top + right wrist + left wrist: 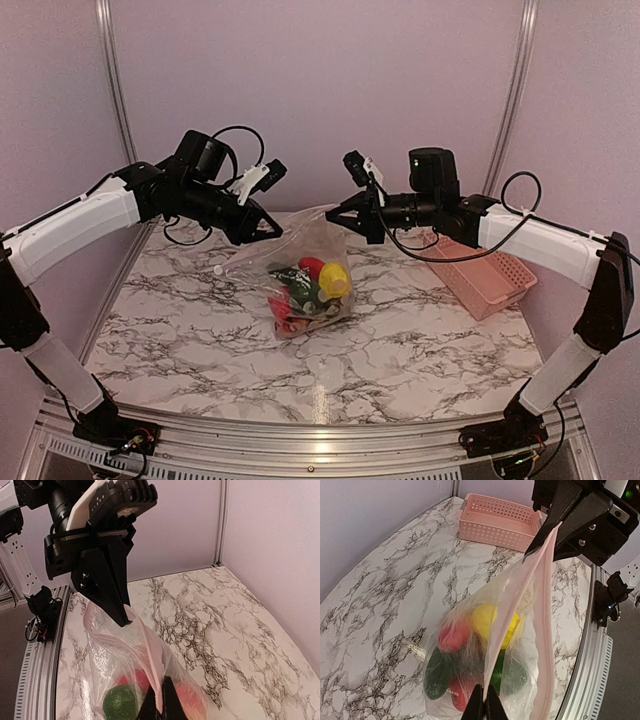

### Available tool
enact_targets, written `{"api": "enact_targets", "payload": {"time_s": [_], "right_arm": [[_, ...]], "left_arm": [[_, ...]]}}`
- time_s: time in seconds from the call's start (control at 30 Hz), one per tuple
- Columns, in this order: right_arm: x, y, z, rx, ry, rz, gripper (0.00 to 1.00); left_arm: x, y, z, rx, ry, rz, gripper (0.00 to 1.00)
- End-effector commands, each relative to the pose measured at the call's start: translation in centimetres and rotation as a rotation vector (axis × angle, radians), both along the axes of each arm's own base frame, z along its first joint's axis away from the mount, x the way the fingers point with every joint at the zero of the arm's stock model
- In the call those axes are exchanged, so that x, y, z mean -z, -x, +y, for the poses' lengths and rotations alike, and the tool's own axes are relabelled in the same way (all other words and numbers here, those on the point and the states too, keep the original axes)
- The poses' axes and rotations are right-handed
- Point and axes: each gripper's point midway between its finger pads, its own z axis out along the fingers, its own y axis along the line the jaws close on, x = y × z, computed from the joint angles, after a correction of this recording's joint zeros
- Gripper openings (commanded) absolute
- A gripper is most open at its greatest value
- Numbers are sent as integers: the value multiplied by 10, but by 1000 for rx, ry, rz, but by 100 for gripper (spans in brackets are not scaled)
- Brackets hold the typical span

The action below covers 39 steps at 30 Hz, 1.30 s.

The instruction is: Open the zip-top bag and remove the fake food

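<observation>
The clear zip-top bag [300,262] hangs over the middle of the marble table, its bottom resting on it. Inside it lie the fake food: a yellow pepper [334,281], red pieces [311,267] and dark green pieces [292,277]. My left gripper [268,229] is shut on the bag's pink zip strip partway along. My right gripper [341,218] is shut on the strip at the right top corner. In the left wrist view the strip [516,625] runs from my fingertips up to the right gripper [532,551]. The right wrist view shows the strip [150,645] leading to the left gripper [126,621].
A pink perforated basket [487,277] stands at the table's right, also in the left wrist view [497,522]. Pale lavender walls close the back and sides. A metal rail [310,435] runs along the near edge.
</observation>
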Motion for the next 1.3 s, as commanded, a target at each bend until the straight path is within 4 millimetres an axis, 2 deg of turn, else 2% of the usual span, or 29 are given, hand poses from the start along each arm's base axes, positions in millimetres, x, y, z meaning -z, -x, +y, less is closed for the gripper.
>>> {"api": "enact_targets", "payload": {"time_s": [0.0,0.1,0.23,0.37,0.47,0.57,0.77,0.83,0.93,1.03,1.17,1.27], "right_arm": [[-24,-7,4,22,-38,-57,0],[-29,-13,10,16,-65,-59,0],[-45,-20,26,-11,-137,-74,0],[-51,-21,55,-63,-177,-77,0],[-56,-21,76,-112,-224,-68,0],[-62,-21,95,-162,-285,-36,0],[-41,-16,130,-237,-300,22,0],[-33,-18,131,-233,-310,48,0],[-14,-22,131,-213,-281,66,0],[1,-28,122,-190,-245,98,2],[8,-36,92,-122,-228,138,18],[10,-43,66,-45,-199,177,38]], "left_arm": [[-27,3,1,-63,104,4,0],[-43,-15,19,-306,196,34,0],[-53,-16,32,-403,223,76,0],[-65,-12,46,-468,232,81,0],[-78,-4,62,-502,244,42,0],[-84,10,70,-482,266,31,0],[-72,32,64,-400,281,73,0],[-62,28,62,-412,278,88,0],[-32,20,56,-434,258,129,0],[-8,14,43,-432,266,177,0],[2,2,32,-459,333,207,0],[8,-5,21,-468,361,242,0]]}}
